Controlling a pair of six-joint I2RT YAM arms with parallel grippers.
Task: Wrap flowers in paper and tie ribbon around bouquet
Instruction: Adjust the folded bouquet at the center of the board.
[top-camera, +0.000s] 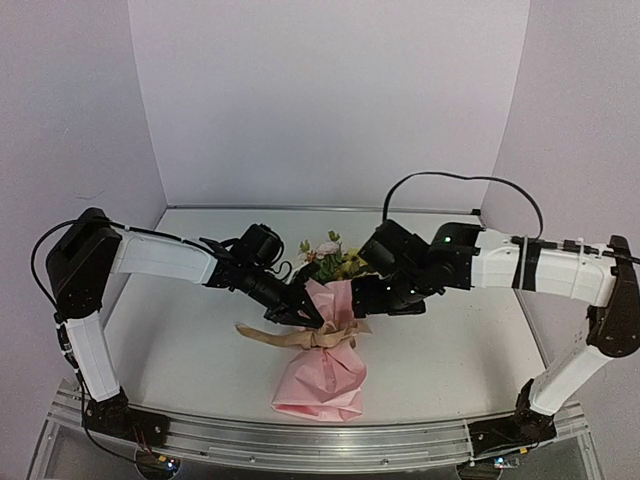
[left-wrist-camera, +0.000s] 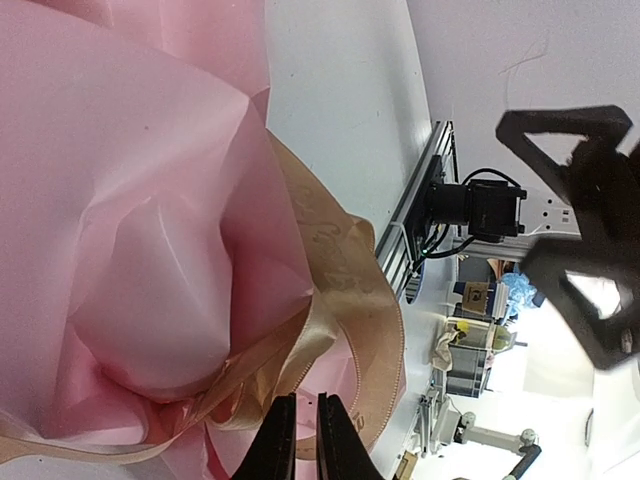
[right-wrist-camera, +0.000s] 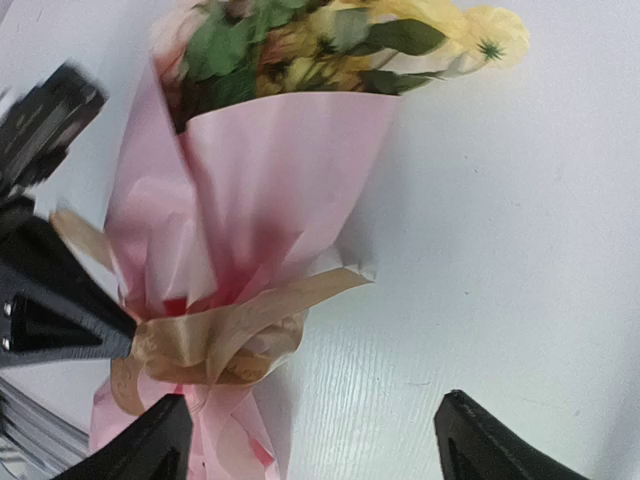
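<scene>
Left hand (left-wrist-camera: 305, 400) nearly closed at ribbon (left-wrist-camera: 340, 270), hold unclear; right hand (right-wrist-camera: 312, 400) spread wide, empty. Tying stage, looks almost done, so next, pulling it snug.

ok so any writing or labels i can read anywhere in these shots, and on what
No text can be read.
ribbon: faint marks along it, perhaps script, too blurred to read.
background clutter: too small to read.
paper: no text visible.

Left hand (left-wrist-camera: 302, 445) pinched closed, right hand (right-wrist-camera: 315, 440) spread wide.
</scene>
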